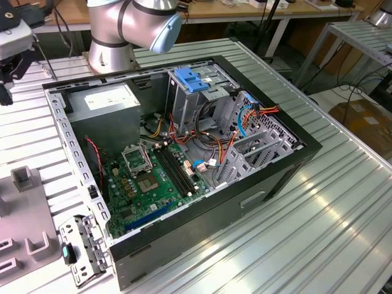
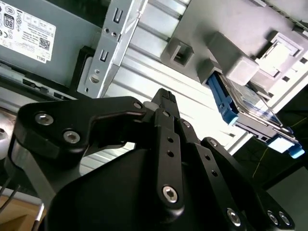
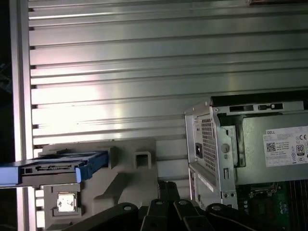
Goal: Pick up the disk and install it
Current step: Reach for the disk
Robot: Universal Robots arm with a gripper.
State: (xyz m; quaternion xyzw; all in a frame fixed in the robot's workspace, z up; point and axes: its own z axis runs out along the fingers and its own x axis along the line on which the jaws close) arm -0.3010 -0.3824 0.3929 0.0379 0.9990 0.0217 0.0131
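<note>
The disk point(image 3: 53, 168) is a dark flat drive with blue side rails. It stands on edge in a slot of a grey fixture block point(image 3: 130, 168), beside the open computer case point(image 1: 269, 177). In the second wrist view the disk point(image 2: 245, 108) shows a pale label and blue rails, still in that fixture. My gripper point(image 2: 166, 96) is black, shut and holds nothing. It hangs over the ribbed table between the case and the fixture, well apart from the disk. In the first wrist view the gripper point(image 3: 166, 188) points at the fixture's edge.
The arm's wrist head point(image 1: 12, 43) hangs at the exterior view's left edge, above a grey fixture plate point(image 1: 24, 220). Inside the case are a grey power supply box point(image 1: 101, 101), a motherboard point(image 1: 144, 177), cables and a drive cage with a blue latch plate point(image 1: 190, 79).
</note>
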